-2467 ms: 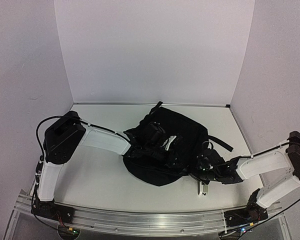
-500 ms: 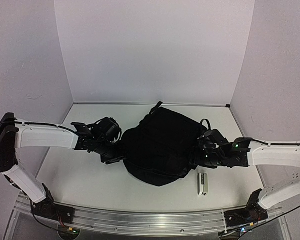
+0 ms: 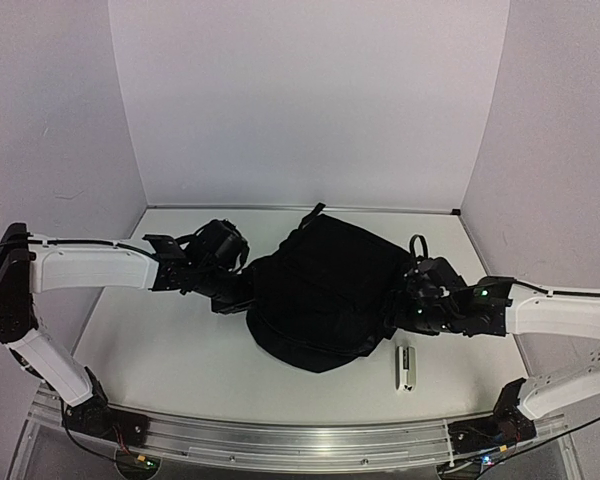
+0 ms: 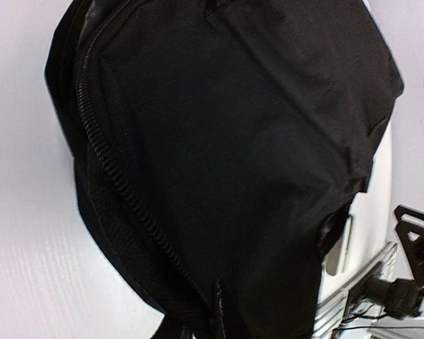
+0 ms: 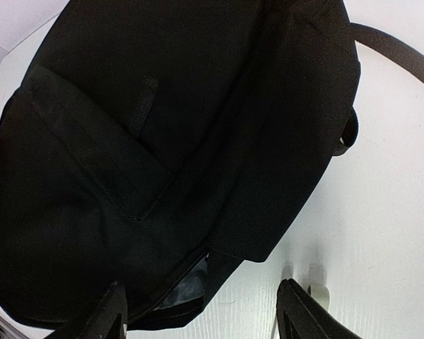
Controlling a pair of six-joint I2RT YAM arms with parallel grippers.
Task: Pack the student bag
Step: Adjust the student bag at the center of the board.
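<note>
The large soft black fabric backpack (image 3: 325, 290) lies mid-tabletop (image 3: 160, 350). The left pincer (image 3: 232, 293) meets its 9 o'clock edge; I cannot tell its grip. The right pincer (image 5: 201, 293), spread wide at 3 o'clock, probably brackets the bag for opening. A small slim white object (image 3: 407, 367) waits at 5 o'clock.

walls (image 3: 310, 100): plain white | table (image 3: 170, 350): white | near edge: aluminium rail (image 3: 280, 442)

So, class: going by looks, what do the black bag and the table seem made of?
The student bag looks like woven synthetic fabric, matte black: fine weave and soft folds show, with a toothed zipper, probably plastic. The table looks smooth, hard and white; its material is unclear.
</note>
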